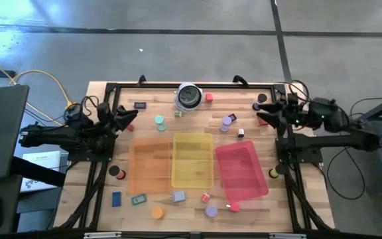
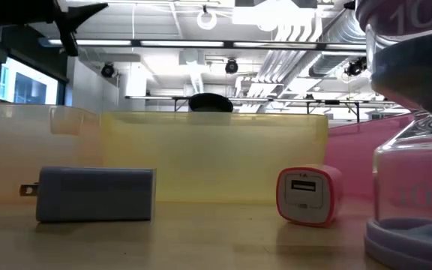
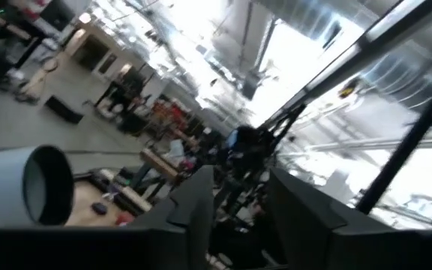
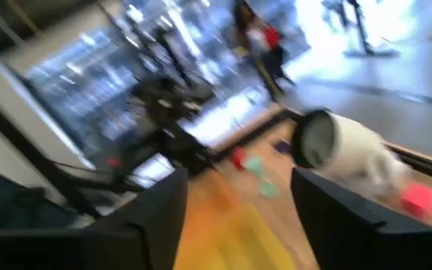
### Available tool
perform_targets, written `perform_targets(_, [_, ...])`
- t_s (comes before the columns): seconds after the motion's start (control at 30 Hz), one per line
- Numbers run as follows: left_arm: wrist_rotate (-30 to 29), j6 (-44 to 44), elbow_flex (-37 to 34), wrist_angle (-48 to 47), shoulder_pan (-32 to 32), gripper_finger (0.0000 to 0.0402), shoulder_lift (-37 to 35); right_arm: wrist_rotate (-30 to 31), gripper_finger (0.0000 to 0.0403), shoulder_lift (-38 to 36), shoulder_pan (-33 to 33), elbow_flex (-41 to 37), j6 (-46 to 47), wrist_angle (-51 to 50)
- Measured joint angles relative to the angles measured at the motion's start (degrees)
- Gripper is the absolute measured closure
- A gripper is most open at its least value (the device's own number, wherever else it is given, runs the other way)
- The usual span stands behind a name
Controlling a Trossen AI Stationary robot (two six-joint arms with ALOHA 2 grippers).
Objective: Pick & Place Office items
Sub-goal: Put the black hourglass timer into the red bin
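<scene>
Both wrist views were blurred; in them, small items could not be identified. In the low view the hourglass [image 2: 415, 150] was cut off at the right edge, and the trays hid the table's far half.

Surface: pale wooden table [image 1: 98, 199] with a black frame, on a grey concrete floor; an open ceiling with ducts and lamps showed behind.

Three translucent trays lay side by side mid-table: orange tray [image 1: 151, 167], yellow tray [image 1: 192, 160], red tray [image 1: 241, 170]. The office items lay scattered around them, outside all three: grey charger [image 1: 178, 197], blue block [image 1: 116, 198], orange disc [image 1: 157, 213], teal hourglass [image 1: 159, 121], purple hourglass [image 1: 211, 211].

Left gripper [image 1: 128, 119] hung over the table's left far side, fingers spread, empty. Right gripper [image 1: 265, 115] hung over the right far side, fingers spread, empty.
</scene>
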Motion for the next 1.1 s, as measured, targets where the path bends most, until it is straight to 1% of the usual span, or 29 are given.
perform_targets(0.17, [-0.19, -0.04, 3.86, 1.44, -0.02, 0.0209, 7.23, 7.88, 0.0121, 9.89, -0.02, 13.89, 3.1, -17.56])
perform_targets(0.27, [-0.19, -0.07, 5.26, 4.74, 0.0, 0.0188, 11.29, 13.18, 0.0108, 15.32, -1.48, 21.31, 8.45, -28.54])
perform_targets(0.33, [-0.19, -0.18, 5.65, 9.03, -0.01, 0.0181, 13.62, 15.54, 0.0104, 18.97, -4.18, 25.83, 15.05, -37.11])
perform_targets(0.37, [-0.19, -0.2, 5.68, 11.22, -0.02, 0.0179, 14.55, 15.58, 0.0104, 20.8, -6.02, 27.75, 17.13, -40.98])
perform_targets(0.47, [-0.19, -0.22, 5.72, 14.97, 0.0, 0.0178, 16.54, 15.45, 0.0103, 25.28, -12.78, 31.77, 17.12, -49.15])
perform_targets(0.53, [-0.2, -0.22, 5.72, 15.05, -0.01, 0.0178, 17.39, 13.98, 0.0105, 27.54, -17.03, 32.48, 15.13, -50.39])
perform_targets(0.67, [-0.19, -1.44, 5.72, 14.96, -0.02, 0.0178, 19.06, 7.83, 0.011, 32.36, -26.03, 32.45, 10.9, -50.52])
perform_targets(0.83, [-0.19, -11.83, 5.72, 15.0, -0.01, 0.0178, 21.16, 1.89, 0.0111, 39.25, -38.31, 32.45, 4.83, -50.56])
perform_targets(0.9, [-0.19, -13.88, 5.72, 15.01, 0.0, 0.0178, 21.9, -0.21, 0.0111, 42.09, -42.72, 32.45, 2.07, -50.32])
perform_targets(1.0, [-0.19, -12.97, 5.72, 15.04, -0.02, 0.0178, 23.25, -2.41, 0.0112, 46.07, -47.3, 32.45, -2.47, -48.37])
perform_targets(1.1, [-0.19, -12.91, 5.72, 15.01, 0.0, 0.0178, 24.62, -2.95, 0.0111, 50.05, -49.46, 32.45, -4.66, -47.54])
